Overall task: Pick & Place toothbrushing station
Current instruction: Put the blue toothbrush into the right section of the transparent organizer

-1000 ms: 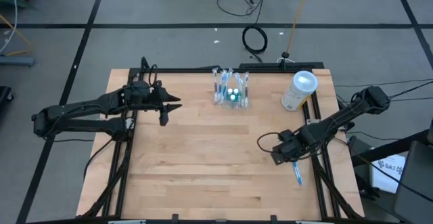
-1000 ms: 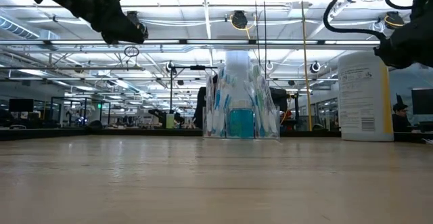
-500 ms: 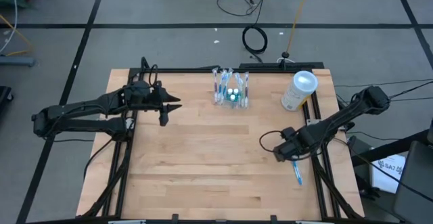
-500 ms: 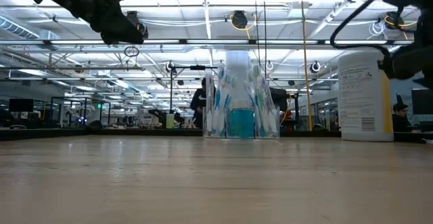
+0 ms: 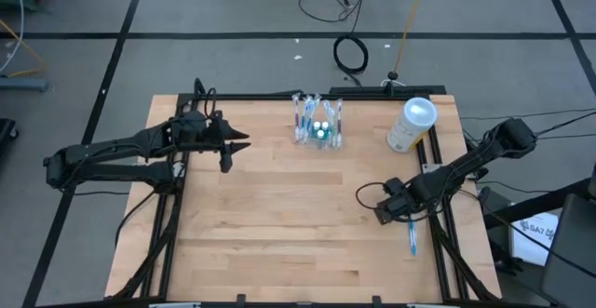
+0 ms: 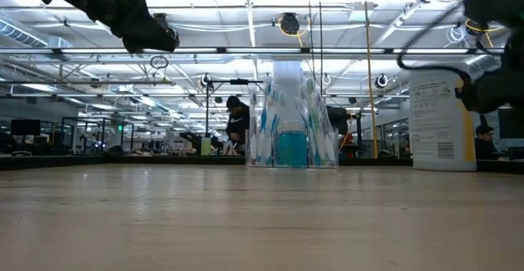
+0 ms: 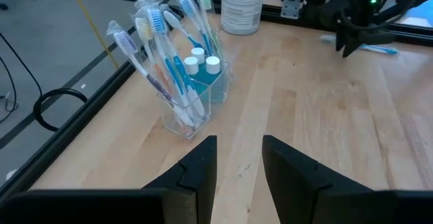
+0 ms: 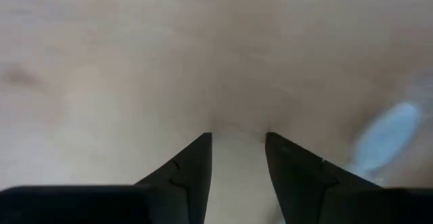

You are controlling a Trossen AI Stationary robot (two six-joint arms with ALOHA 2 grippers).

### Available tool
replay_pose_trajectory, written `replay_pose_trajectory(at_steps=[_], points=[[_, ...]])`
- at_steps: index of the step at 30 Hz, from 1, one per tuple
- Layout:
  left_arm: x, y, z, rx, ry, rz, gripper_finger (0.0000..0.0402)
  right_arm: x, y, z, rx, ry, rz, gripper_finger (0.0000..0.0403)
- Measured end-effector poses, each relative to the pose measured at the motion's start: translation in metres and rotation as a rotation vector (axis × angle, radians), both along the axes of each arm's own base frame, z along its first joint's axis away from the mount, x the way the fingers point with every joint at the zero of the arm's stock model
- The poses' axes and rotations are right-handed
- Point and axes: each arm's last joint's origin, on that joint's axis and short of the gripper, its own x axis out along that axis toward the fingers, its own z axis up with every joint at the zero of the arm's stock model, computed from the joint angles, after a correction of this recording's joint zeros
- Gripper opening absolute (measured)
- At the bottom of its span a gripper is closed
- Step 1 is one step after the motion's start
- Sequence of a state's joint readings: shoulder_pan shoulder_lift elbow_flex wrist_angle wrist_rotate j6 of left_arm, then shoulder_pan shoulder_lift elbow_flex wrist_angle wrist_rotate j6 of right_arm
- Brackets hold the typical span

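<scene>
The surface (image 5: 279, 215) is a light wooden butcher-block top bordered by a black metal frame. It stands on a grey floor (image 5: 233, 10) marked with dark lines, where black cables (image 5: 351, 54) lie coiled beyond the far edge.

The toothbrushing station (image 5: 318, 122) stands upright near the middle of the far edge. It is a clear plastic holder loaded with several toothbrushes (image 7: 159, 48) and white-capped blue tubes (image 7: 203, 58). A whitish translucent cylinder (image 5: 411, 126) with a round white top stands to its right, near the far right corner, apart from the station.

The left hand (image 5: 237, 146) hovers above the left part of the surface, pointing toward the station and well apart from it. Its fingers (image 7: 199, 173) stand parted by a narrow gap and hold nothing.

The right hand (image 5: 384, 213) is low over the right part of the surface, close to the wood. Its fingers (image 8: 193, 173) are parted with bare wood between them; nothing is gripped. A single blue toothbrush (image 5: 411, 238) lies flat on the surface just beside this hand, near the right edge.

In the low view, the room behind is a large hall with bright ceiling lights (image 6: 286, 24) and overhead rails. A person (image 6: 237, 124) is visible in the distance.
</scene>
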State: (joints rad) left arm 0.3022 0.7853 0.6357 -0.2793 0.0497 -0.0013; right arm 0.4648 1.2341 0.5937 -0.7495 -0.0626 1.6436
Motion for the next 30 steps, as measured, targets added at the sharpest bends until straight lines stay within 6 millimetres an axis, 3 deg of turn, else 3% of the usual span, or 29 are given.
replay_pose_trajectory(at_steps=[4, 9, 14, 22, 30], points=[[0.000, 0.000, 0.000, 0.004, -0.004, 0.005, 0.0124, 0.004, 0.004, 0.021, 0.058, 0.063, 0.024, 0.0130], [0.000, 0.000, 0.000, 0.001, 0.000, 0.005, 0.0124, -0.007, 0.003, 0.030, 0.057, 0.220, 0.012, 0.0130], [0.000, 0.000, -0.001, -0.005, 0.005, -0.001, 0.0124, -0.011, -0.003, 0.022, -0.057, 0.210, -0.038, 0.0130], [0.000, 0.000, -0.001, -0.007, 0.006, -0.001, 0.0124, -0.021, -0.005, 0.005, -0.005, 0.275, -0.077, 0.0130], [0.000, 0.000, -0.001, -0.003, 0.007, -0.003, 0.0124, -0.026, -0.007, -0.014, 0.034, 0.225, -0.060, 0.0114]])
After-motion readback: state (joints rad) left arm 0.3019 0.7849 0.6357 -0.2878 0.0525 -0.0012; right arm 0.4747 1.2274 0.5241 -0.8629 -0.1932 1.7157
